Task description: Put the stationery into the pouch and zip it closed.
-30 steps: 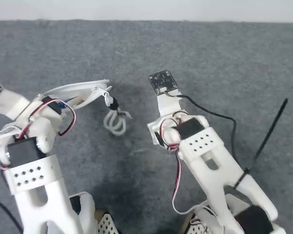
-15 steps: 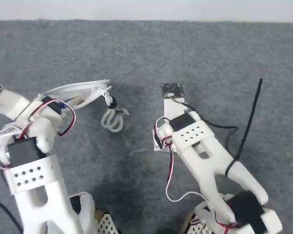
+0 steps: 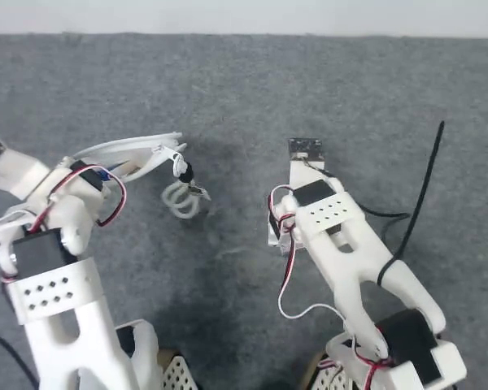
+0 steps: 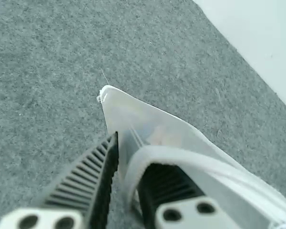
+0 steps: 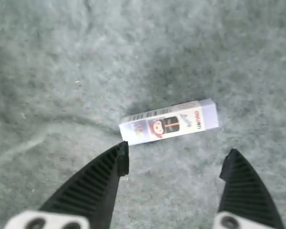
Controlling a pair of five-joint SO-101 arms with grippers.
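On the grey carpeted table (image 3: 228, 81), at the left side of the high view, we see the left gripper (image 3: 106, 169) pressed together on the edge of a translucent white pouch (image 3: 134, 149). The pouch's long axis runs from that gripper towards the middle of the table, tilted slightly away from the arms. At its far end a white looped cord (image 3: 181, 200) hangs from the black zip pull and touches the carpet.

In the left wrist view the left gripper (image 4: 126, 162) has the pouch (image 4: 148, 129) pinched between its ribbed black fingers (image 4: 102, 167), and one pointed corner of the pouch juts out past them.

In the right wrist view the right gripper (image 5: 176, 160) is spread wide above the carpet. A small eraser (image 5: 169, 126) in a printed sleeve lies flat just beyond the fingertips, touching neither. Its long axis runs across the gap between them, slightly tilted, with the sleeved end close to one fingertip (image 5: 120, 155) and the bare pale end pointing towards the other side.
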